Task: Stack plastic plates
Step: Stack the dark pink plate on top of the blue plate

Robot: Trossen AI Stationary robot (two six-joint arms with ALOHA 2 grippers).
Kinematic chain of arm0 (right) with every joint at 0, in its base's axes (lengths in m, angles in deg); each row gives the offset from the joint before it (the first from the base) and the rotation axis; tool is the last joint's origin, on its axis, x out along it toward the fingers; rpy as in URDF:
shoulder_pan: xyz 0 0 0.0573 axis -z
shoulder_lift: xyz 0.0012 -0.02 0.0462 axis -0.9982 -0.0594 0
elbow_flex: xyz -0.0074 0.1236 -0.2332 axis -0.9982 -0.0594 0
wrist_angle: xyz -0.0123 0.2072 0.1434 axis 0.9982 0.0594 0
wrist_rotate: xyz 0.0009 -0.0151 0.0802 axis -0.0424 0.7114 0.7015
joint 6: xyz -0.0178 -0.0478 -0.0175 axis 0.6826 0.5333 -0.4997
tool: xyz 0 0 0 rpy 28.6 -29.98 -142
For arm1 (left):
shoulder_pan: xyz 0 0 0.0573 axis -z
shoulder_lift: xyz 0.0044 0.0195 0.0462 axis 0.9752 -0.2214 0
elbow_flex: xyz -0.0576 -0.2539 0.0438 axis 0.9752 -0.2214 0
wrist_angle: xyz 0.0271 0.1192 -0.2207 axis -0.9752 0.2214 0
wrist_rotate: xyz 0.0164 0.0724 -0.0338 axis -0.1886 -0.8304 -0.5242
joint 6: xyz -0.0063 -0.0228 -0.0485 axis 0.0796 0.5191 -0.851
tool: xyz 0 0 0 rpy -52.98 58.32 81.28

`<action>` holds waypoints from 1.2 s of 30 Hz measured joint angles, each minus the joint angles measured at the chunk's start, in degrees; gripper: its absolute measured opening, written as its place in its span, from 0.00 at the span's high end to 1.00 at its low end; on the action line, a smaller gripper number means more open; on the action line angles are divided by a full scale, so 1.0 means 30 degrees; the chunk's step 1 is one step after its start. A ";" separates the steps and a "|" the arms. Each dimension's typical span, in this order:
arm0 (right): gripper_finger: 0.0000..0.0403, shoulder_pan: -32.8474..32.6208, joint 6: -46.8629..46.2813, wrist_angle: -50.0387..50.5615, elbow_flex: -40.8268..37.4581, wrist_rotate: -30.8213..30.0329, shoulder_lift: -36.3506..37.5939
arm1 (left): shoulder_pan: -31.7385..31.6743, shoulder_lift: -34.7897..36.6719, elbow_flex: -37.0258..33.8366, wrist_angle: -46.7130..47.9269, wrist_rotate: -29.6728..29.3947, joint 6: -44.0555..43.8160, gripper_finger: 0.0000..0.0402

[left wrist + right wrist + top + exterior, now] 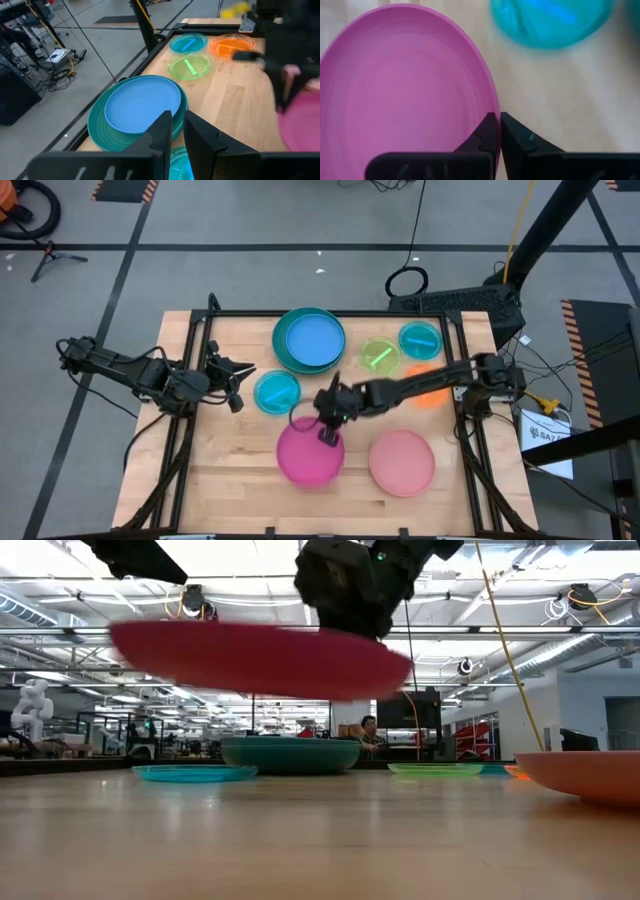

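Note:
My right gripper [328, 430] is shut on a large magenta plate [308, 460] over the table's middle. The low view shows this plate [250, 655] lifted clear. A blue plate [310, 340] lies inside a teal one [282, 350] at the far edge. A small cyan plate [277, 392] lies near my left gripper [238, 385], which hovers empty, its fingers a narrow gap apart [176, 117]. A lime plate [380, 357], a second cyan plate [420, 340] and an orange plate [430, 395] lie at the far right. A pale pink plate [402, 462] lies near right. My right gripper pinches the magenta plate's rim [492, 112] on its far side, one finger over the plate's inside and one outside the rim. The fingers come from above and from the right. The plate hangs about level, clear of the table.
My right arm [420, 380] stretches from the right edge over the orange plate. A black frame [300, 313] runs along the table's far edge and sides. Bare wood shows at the near left [220, 470].

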 joint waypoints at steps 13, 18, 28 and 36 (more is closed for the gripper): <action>0.99 0.6948 0.1924 0.0866 0.0007 -0.0152 0.2026 | 0.0000 -0.0002 0.0000 -0.0035 0.0004 0.0648 0.86; 0.99 0.9742 -0.0045 0.0984 0.0003 -0.0510 0.1686 | 0.0000 0.0005 0.0000 -0.0035 -0.0004 0.0663 0.86; 0.99 1.2323 -0.1307 0.0720 0.0011 -0.0517 0.0962 | 0.0007 0.0005 0.0000 0.0002 -0.0004 0.0688 0.86; 0.99 1.2760 -0.1800 -0.0029 0.0036 -0.0798 0.0246 | 0.0007 -0.0002 0.0000 0.0022 0.0002 0.0619 0.86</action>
